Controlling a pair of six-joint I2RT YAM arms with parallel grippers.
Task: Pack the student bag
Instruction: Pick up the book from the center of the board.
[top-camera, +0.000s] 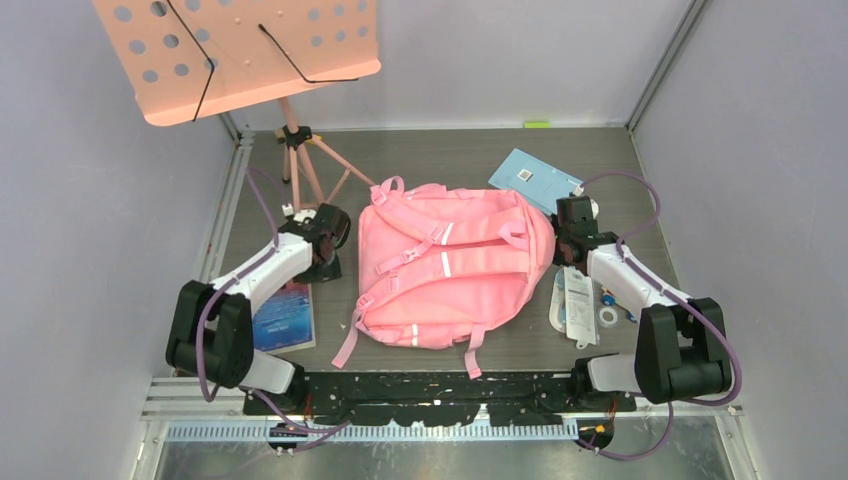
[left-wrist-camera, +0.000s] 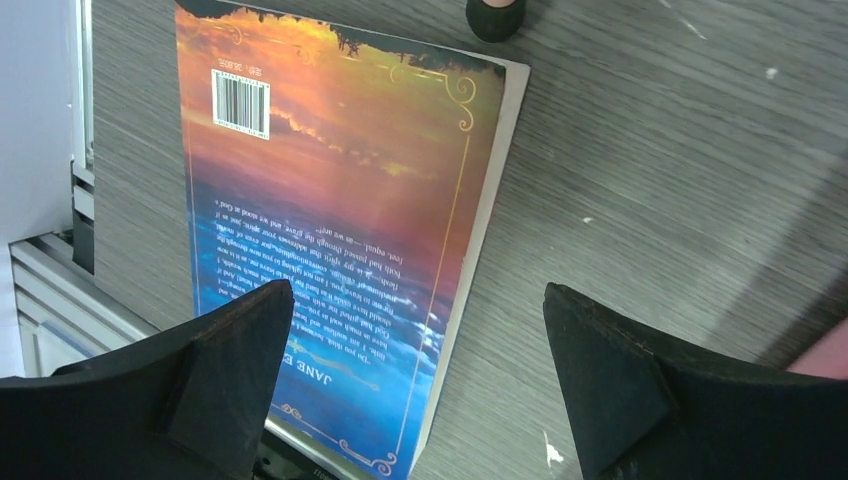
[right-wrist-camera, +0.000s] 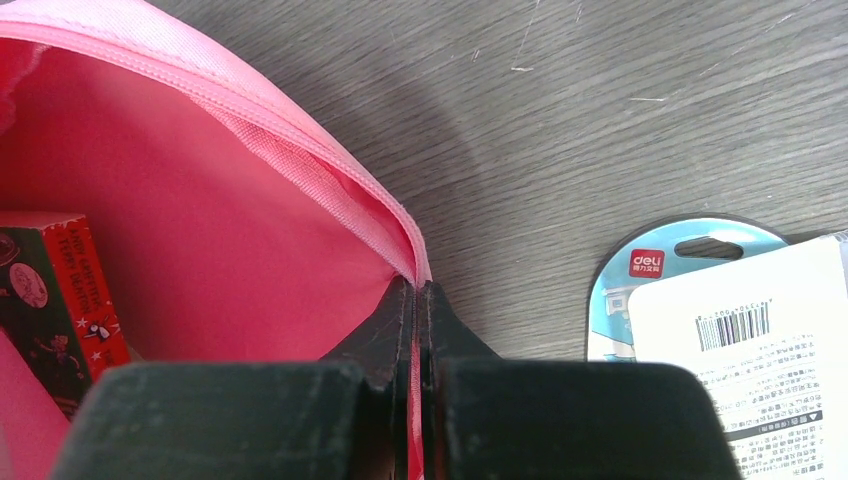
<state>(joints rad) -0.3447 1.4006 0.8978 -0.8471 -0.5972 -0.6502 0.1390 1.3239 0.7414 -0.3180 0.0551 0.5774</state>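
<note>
Grey wood-grain table (top-camera: 600, 150) carried everything. The student bag (top-camera: 450, 270), a large soft pink fabric backpack, lay flat mid-table between the two arms, straps up, mouth toward the right arm. A glossy sunset-coloured paperback (left-wrist-camera: 330, 200) lay back cover up on the left, apart from the bag. The left gripper (left-wrist-camera: 415, 310) hung over it, jaws spread wide, nothing held. The right gripper (right-wrist-camera: 420, 300) was clenched on the bag's zip rim, pink fabric pinched between the fingers. A red-spined book (right-wrist-camera: 60, 290) sat inside the mouth. A white-and-blue blister pack (right-wrist-camera: 720, 330) lay near the bag on the right. Judgement: bag probably light and limp, and the mouth would sag shut if let go. Zip rim or top loop looked the best hold; loose straps could snag.
</note>
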